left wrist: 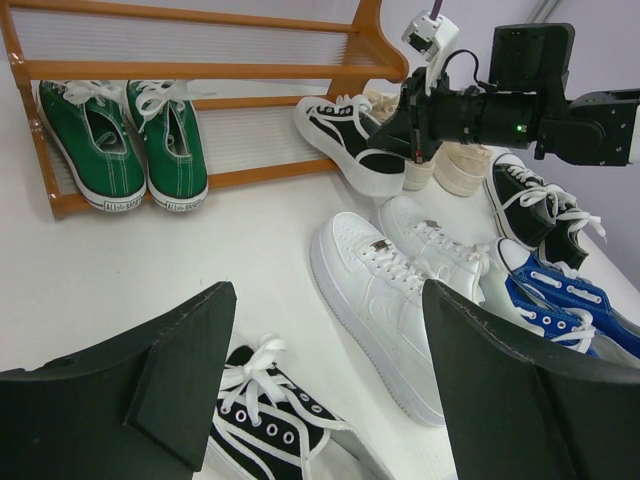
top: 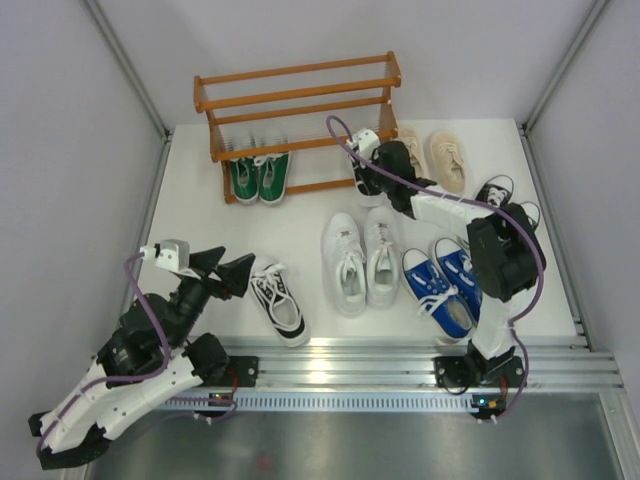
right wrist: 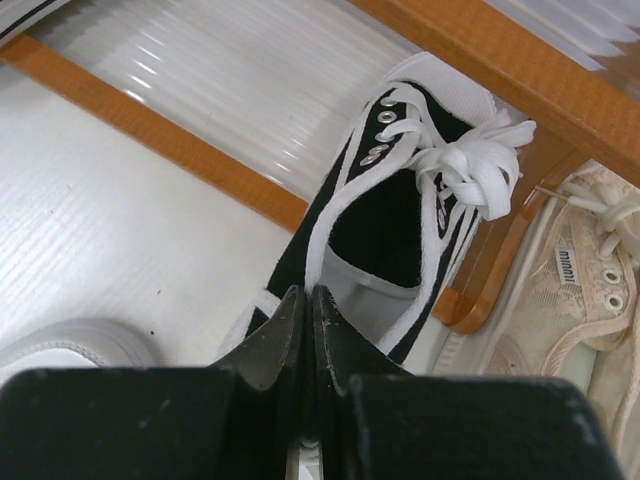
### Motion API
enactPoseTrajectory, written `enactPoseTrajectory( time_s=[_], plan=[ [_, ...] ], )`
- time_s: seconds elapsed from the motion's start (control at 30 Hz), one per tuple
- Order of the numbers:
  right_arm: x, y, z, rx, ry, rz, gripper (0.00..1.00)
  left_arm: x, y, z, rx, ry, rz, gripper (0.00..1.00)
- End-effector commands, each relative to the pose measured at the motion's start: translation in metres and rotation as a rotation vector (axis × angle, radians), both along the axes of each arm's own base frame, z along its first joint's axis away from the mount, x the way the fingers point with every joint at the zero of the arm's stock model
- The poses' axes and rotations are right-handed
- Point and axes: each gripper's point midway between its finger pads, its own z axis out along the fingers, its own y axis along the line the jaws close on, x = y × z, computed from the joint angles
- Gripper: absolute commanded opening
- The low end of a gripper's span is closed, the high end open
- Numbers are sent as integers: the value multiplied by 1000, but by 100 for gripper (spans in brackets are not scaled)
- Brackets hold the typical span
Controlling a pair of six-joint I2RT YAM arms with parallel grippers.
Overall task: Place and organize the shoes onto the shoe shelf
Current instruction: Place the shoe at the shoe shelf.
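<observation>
One piece of writing is a tongue label on a beige shoe [right wrist: 590, 290] at the right edge of the right wrist view, beginning "min" and unclear after that. The heel patches of the green shoes [left wrist: 120, 140] on the bottom rails of the shelf [top: 295, 85] are too small to read. The table [top: 290, 225] is white and smooth, walled by pale grey panels [top: 60, 150] on metal posts [top: 130, 60]. The right gripper [right wrist: 305, 300] is pinched together at the heel rim of a black-and-white shoe [right wrist: 390, 220] lying toe-first at the shelf's foot, while the left gripper [left wrist: 328, 300] gapes wide above its mate [left wrist: 270, 420], low in the left wrist view.
</observation>
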Motion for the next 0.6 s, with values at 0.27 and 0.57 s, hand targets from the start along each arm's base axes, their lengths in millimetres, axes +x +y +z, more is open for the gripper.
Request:
enactPoseTrajectory(
  time_s=[0.27, 0.57],
  plan=[
    [-10, 7, 34, -17, 0, 355, 31, 0, -3, 3, 5, -13, -11, 80],
    [-68, 3, 55, -220, -15, 780, 65, -1, -3, 5, 0, -19, -18, 80]
  ],
)
